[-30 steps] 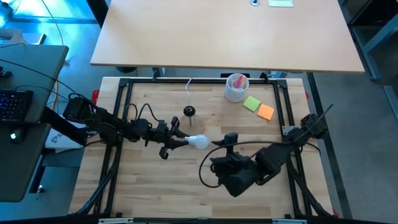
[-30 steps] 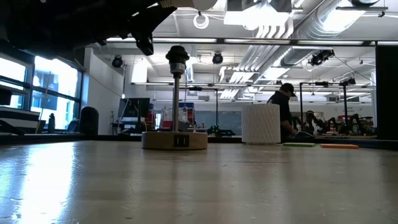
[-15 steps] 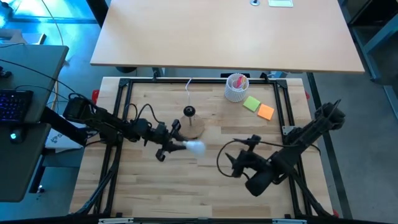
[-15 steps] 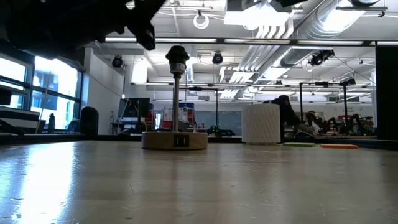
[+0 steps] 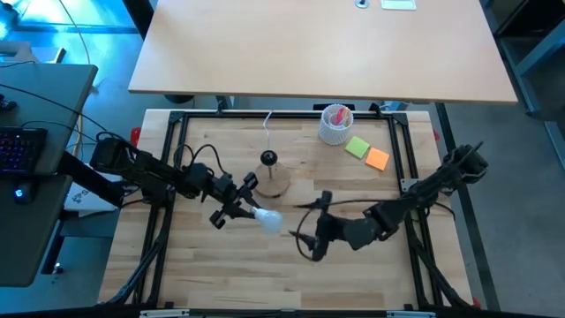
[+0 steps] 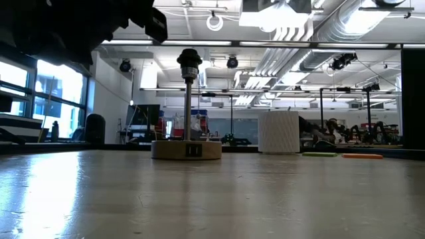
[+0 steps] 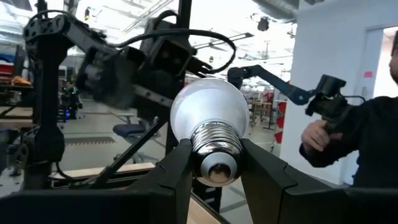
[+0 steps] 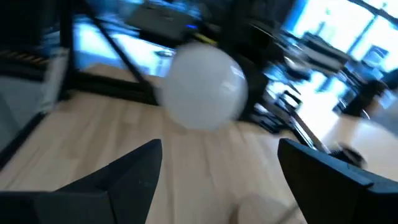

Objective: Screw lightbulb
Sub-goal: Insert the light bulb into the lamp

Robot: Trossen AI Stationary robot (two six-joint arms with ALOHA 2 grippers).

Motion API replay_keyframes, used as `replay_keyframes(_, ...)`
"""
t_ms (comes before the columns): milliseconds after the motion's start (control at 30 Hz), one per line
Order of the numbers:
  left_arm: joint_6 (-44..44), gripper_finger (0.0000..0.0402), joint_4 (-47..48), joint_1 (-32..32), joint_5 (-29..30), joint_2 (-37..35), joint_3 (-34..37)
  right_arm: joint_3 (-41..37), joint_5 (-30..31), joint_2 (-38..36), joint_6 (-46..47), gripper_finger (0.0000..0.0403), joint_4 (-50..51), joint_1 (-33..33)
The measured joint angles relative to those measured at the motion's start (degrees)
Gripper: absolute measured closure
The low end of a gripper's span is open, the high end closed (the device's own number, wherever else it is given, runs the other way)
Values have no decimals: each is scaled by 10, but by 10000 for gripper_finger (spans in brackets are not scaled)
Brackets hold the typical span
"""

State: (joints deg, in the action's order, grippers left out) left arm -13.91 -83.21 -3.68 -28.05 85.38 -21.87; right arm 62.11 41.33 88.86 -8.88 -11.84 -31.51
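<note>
My left fingers [image 7: 211, 180] grip the small white rounded lightbulb [image 5: 268, 219] by its threaded metal base, glass pointing toward four o'clock; my right fingers [image 5: 311, 240], spread open, face it.

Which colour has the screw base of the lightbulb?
Shiny silver metal, on the white lightbulb; the left wrist view shows it best.
</note>
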Motion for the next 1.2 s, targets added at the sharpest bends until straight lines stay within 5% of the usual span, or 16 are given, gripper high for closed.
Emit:
replay_keyframes(300, 0, 298, 6, 3, 8, 0, 0, 19, 10, 5, -81, 84, -5, 0)
replay_keyframes(633, 0, 298, 12, 3, 16, 0, 0, 19, 77, 84, -159, 84, -150, -3)
replay_keyframes(1200, -10, 298, 19, 3, 29, 0, 0, 59, 77, 92, -212, 84, -111, -3)
